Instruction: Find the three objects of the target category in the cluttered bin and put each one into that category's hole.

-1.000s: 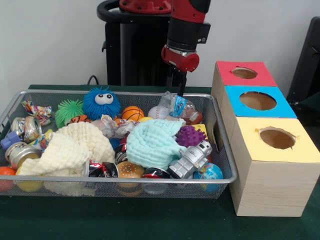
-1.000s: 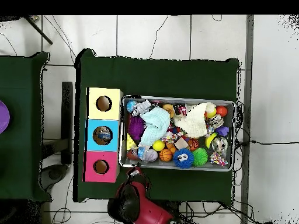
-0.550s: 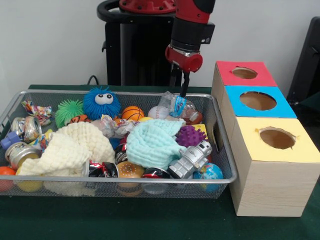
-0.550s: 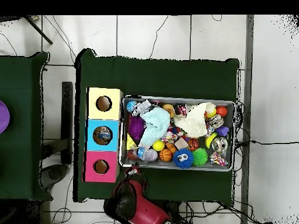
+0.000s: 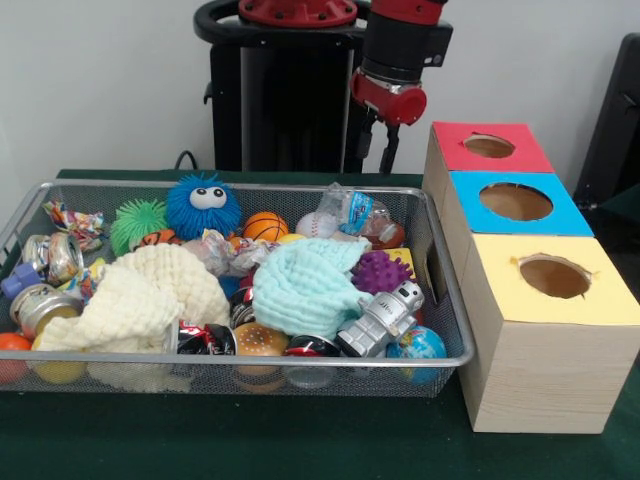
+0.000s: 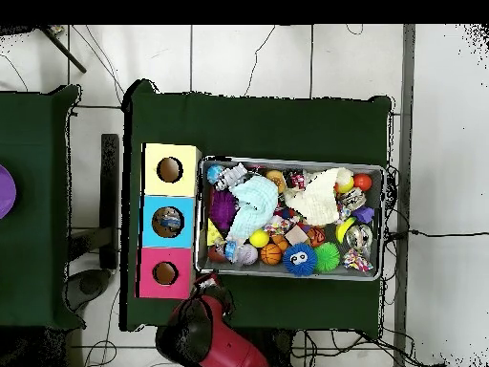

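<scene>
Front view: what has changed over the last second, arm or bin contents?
The gripper has risen off the wire mesh bin's far corner and swung toward the red-topped box, carrying nothing that I can see. The bin's contents and the three boxes look unchanged.

The red and black arm (image 5: pixel 404 40) comes down from above, its red wrist cuff tilted slightly, and the dark gripper (image 5: pixel 378 148) hangs in the air, holding nothing, fingers spread wide apart.
</scene>
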